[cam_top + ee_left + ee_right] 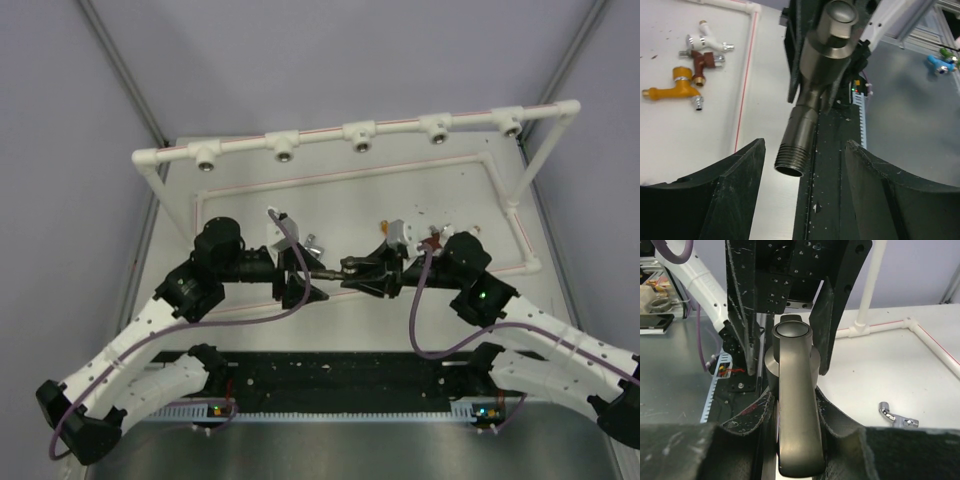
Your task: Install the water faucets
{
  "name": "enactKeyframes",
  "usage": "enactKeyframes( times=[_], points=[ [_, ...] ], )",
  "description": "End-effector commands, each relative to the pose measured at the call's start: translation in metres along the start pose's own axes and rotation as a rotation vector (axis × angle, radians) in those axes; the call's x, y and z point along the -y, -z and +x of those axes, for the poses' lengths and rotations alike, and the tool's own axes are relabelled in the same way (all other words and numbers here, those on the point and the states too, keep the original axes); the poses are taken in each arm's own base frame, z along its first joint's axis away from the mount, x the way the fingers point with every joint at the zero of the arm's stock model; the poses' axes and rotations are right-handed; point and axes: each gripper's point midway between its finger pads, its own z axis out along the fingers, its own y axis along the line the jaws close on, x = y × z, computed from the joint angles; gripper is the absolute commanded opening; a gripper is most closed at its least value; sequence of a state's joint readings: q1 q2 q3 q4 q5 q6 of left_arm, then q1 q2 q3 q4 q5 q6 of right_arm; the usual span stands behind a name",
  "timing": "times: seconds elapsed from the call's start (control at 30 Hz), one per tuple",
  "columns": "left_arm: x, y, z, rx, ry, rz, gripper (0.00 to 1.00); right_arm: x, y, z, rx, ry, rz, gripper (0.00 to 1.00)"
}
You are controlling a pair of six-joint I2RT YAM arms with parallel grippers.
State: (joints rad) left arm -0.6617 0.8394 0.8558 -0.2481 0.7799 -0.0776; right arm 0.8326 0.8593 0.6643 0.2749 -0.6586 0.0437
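My right pincer (pixel 792 415) clamps the dark grey tap (pixel 825 65), threaded end outward; my left pincer (pixel 805 195) stands apart around that end, likely to take it over.

The top camera is looking down from high behind the near edge, taking in the whole desk (pixel 360 200). The left wrist camera is peering close along its own jaws at the dark grey faucet (pixel 815 100), while the right wrist camera is facing that same faucet from the opposite end, just as close.
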Motion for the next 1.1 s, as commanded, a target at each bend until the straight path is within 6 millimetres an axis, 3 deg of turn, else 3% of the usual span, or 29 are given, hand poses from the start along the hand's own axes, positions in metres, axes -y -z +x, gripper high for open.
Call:
enactKeyframes(
  times=[0.0,0.23,0.37,0.47,0.53,0.6,0.73,0.77,0.9,1.07],
  points=[
    [0.036,0.005,-0.011,0.027,-0.096,0.211,0.69,-0.008,0.001,-0.042,0.102,0.093,-0.048,0.00],
    [0.035,0.001,-0.012,0.045,-0.090,0.225,0.63,-0.011,-0.002,-0.036,0.093,0.085,-0.077,0.00],
    [0.033,-0.002,-0.010,0.037,-0.076,0.234,0.50,-0.013,-0.003,-0.036,0.102,0.082,-0.089,0.00],
    [0.033,-0.002,-0.011,0.037,-0.076,0.234,0.31,-0.012,-0.003,-0.035,0.104,0.082,-0.089,0.00],
    [0.033,-0.002,-0.011,0.040,-0.078,0.231,0.05,-0.013,-0.003,-0.035,0.106,0.076,-0.092,0.00],
    [0.032,-0.002,-0.014,0.052,-0.084,0.224,0.00,-0.014,-0.002,-0.036,0.123,0.072,-0.094,0.01],
    [0.036,-0.002,-0.019,0.122,-0.096,0.238,0.00,-0.021,-0.002,-0.039,0.168,0.060,-0.126,0.44],
    [0.038,-0.001,-0.020,0.138,-0.091,0.246,0.00,-0.022,-0.001,-0.040,0.177,0.059,-0.131,0.50],
    [0.042,-0.001,-0.025,0.174,-0.076,0.267,0.00,-0.026,-0.003,-0.041,0.185,0.044,-0.167,0.63],
    [0.044,-0.001,-0.028,0.182,-0.067,0.281,0.00,-0.029,-0.007,-0.039,0.181,0.024,-0.198,0.63]
  ],
)
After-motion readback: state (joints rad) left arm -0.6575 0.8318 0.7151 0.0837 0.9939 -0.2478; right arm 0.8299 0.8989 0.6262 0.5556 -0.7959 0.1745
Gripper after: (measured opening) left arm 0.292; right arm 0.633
